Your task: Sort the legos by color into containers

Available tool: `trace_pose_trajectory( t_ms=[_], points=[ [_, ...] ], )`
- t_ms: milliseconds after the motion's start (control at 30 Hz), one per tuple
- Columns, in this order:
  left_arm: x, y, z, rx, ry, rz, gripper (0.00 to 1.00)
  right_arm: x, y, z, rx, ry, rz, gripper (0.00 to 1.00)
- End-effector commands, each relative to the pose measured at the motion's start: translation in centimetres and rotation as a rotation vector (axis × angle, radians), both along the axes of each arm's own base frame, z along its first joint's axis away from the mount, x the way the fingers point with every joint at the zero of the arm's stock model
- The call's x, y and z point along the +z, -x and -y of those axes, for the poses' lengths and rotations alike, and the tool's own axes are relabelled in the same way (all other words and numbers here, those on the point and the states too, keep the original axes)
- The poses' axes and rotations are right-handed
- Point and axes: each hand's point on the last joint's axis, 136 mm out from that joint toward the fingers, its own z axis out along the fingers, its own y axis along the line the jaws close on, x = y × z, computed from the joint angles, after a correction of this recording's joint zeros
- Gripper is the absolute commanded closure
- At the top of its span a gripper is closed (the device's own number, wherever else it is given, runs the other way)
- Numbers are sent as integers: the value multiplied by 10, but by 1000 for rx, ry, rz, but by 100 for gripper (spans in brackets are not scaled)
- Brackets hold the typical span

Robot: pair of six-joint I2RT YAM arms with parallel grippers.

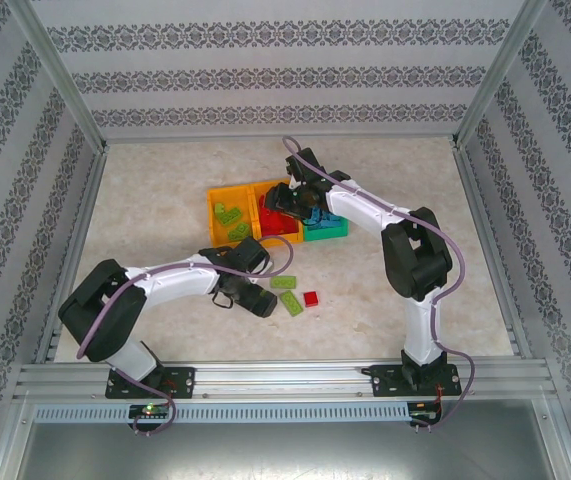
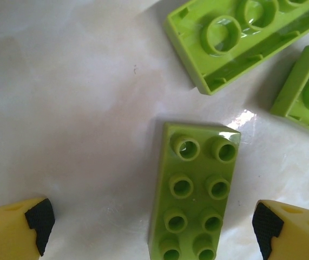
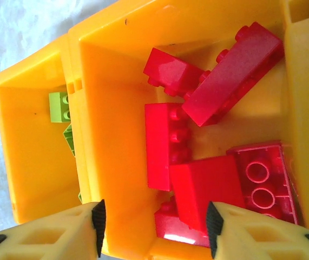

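Observation:
A lime green lego [image 2: 195,200] lies studs up on the table between the wide-apart fingers of my open left gripper [image 2: 151,225], touching neither pad. Two more green legos [image 2: 241,38] [image 2: 308,92] lie just beyond it. From above, my left gripper [image 1: 265,303] hovers low beside loose green legos [image 1: 285,282] [image 1: 291,303] and a red one [image 1: 311,298]. My right gripper [image 3: 154,227] stands open over the middle orange container [image 3: 116,108], which holds several red legos [image 3: 208,195]. The left orange container [image 3: 30,151] holds green legos [image 3: 62,105].
The three joined containers [image 1: 230,200] sit mid-table, with the green one [image 1: 327,230] on the right, partly hidden under my right arm. Patterned walls and metal rails enclose the table on all sides.

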Motion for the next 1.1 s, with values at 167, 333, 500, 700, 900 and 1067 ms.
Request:
trace_pose_trajectory(
  t_ms=[167, 333, 500, 700, 900, 1067],
  points=[
    [-5, 1, 15, -72, -20, -3, 14, 38, -4, 0, 4, -45, 66, 37],
    [-11, 5, 17, -86, -33, -22, 27, 57, -1, 0, 13, -70, 101, 36],
    [-17, 7, 18, -70, -26, -34, 36, 66, 2, 10, -3, -79, 125, 35],
    [-23, 9, 17, -46, -30, -45, 47, 68, 6, 26, -27, -75, 135, 35],
    [-25, 4, 14, -1, -45, -41, 63, 65, 10, 40, -48, -65, 135, 35],
    [-23, 0, 14, 32, -50, -31, 69, 65, 14, 48, -60, -58, 138, 35]
  ],
)
